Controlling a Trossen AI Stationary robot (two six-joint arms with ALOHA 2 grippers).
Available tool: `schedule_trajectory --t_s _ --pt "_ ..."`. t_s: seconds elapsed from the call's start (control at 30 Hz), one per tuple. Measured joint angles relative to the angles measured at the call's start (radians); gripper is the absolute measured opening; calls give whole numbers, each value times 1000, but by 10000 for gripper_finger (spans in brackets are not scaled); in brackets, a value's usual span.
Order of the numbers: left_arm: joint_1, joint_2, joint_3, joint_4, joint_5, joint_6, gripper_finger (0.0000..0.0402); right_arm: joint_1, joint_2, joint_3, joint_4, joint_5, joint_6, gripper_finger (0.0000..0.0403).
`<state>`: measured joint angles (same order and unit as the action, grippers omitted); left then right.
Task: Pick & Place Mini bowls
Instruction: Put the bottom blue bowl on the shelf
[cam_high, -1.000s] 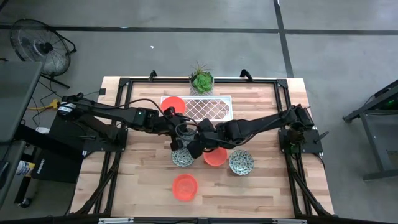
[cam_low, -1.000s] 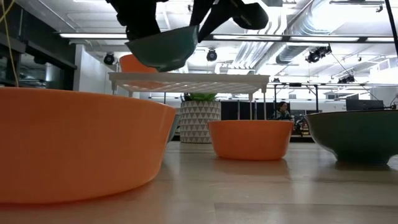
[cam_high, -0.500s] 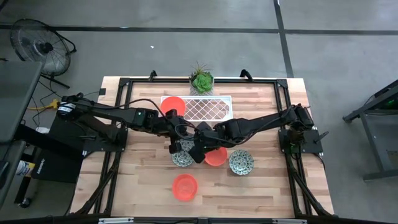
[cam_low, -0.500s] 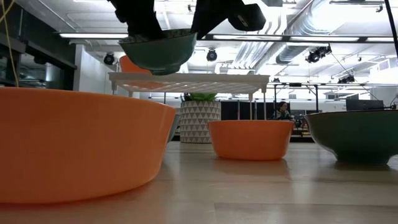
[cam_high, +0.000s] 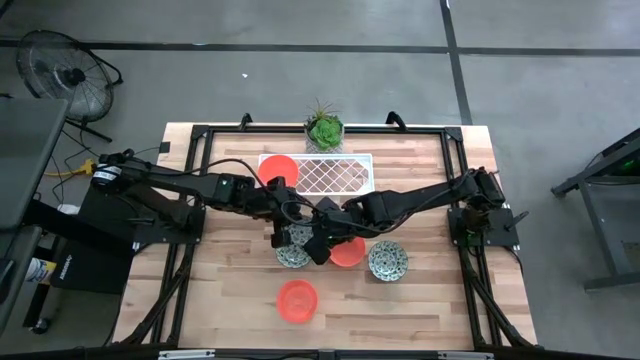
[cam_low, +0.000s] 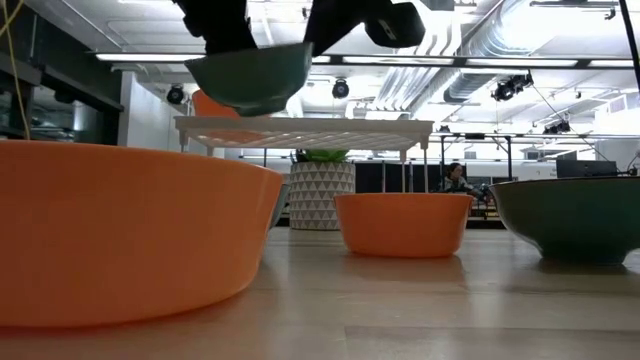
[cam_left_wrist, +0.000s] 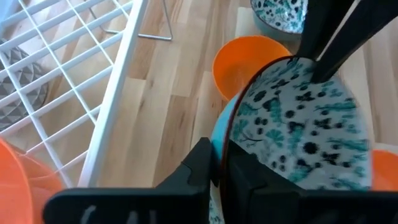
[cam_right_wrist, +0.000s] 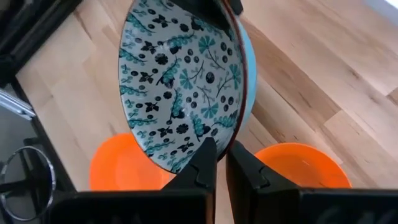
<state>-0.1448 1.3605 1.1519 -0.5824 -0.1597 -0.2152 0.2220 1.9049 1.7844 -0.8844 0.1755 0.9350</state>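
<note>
A speckled mini bowl (cam_low: 252, 75), dark green outside, hangs in the air between my two grippers, over the middle of the table. My left gripper (cam_high: 287, 228) is shut on one side of its rim, my right gripper (cam_high: 322, 238) on the opposite side. Its white, green-speckled inside shows in the left wrist view (cam_left_wrist: 298, 124) and the right wrist view (cam_right_wrist: 180, 87). Another speckled bowl (cam_high: 293, 255) stands on the table below, an orange one (cam_high: 347, 251) beside it. A third speckled bowl (cam_high: 387, 261) and a second orange bowl (cam_high: 297, 299) stand apart. A third orange bowl (cam_high: 279, 170) sits on the rack. My left gripper pinches the bowl's rim (cam_left_wrist: 225, 146), one finger inside the bowl and one outside. It comes from above on the side toward the table's left. The bowl is lifted clear and slightly tilted. My right gripper pinches the opposite rim (cam_right_wrist: 219, 138), one finger inside and one outside. It reaches in from the table's right, slanting down. The bowl hangs clear of the table between the two grippers.
A white wire rack (cam_high: 330, 172) stands on thin legs toward the far edge, with a green potted plant (cam_high: 324, 130) behind it. Bare wood lies at the near left and near right of the table. A person (cam_low: 455, 178) shows far off in the room.
Both grippers, holding the speckled bowl between them, have moved a little toward the table's near edge. The bowl stayed lifted; it rocked nearly level and now tilts slightly again.
</note>
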Motion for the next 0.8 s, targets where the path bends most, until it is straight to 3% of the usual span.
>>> schedule_trajectory --t_s 0.27,0.53,0.8 --pt "1 0 0 27 36 5 7 0 -24 0 10 4 10 8" --pt "0 0 0 50 78 48 5 -1 -26 0 44 -34 5 85" --pt "-1 0 55 -1 84 147 5 -12 -25 0 87 -76 -69 124"
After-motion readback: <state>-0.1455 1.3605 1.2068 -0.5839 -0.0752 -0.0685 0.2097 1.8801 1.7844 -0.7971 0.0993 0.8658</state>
